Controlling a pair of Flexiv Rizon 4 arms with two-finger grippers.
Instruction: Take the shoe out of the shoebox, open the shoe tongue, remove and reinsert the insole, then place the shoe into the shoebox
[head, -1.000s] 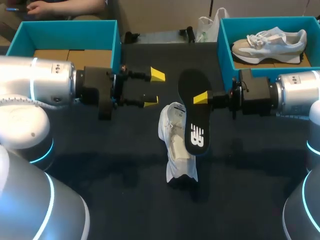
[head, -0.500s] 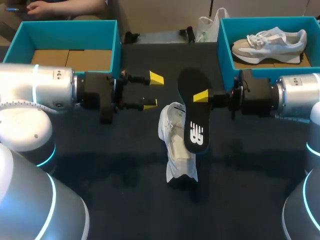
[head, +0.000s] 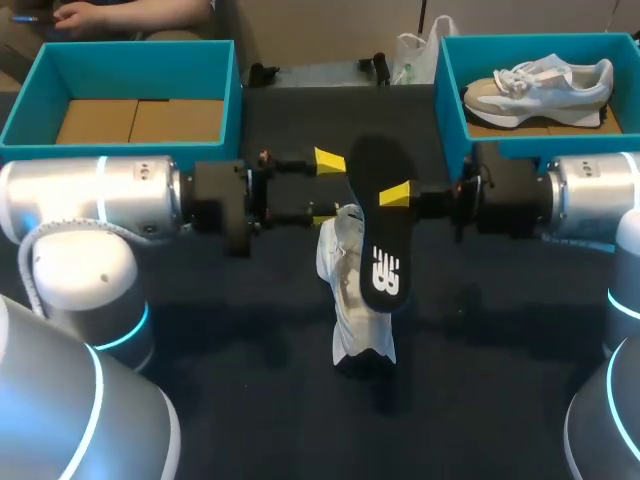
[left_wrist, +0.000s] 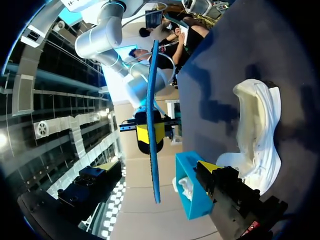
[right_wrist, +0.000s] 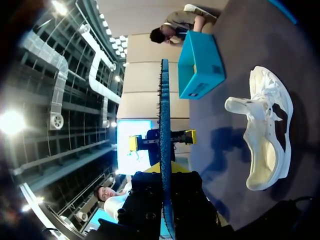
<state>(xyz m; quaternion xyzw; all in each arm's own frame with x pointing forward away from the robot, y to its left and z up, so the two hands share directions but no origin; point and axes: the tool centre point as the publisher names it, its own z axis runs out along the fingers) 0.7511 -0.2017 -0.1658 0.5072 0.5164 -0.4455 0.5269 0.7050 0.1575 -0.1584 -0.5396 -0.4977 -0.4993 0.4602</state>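
Tabletop (head: 220, 340): right pincer (head: 398, 196) grips insole (head: 380, 250) over shoe (head: 350, 300).

Silver arms (head: 100, 195), blue rings (head: 128, 326), yellow-tipped left end effector (head: 327, 185), right end effector (head: 392, 197)

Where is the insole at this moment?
Head view, table middle: the insole is clamped in the right gripper, hanging above the white shoe, with the left gripper open just to its left.
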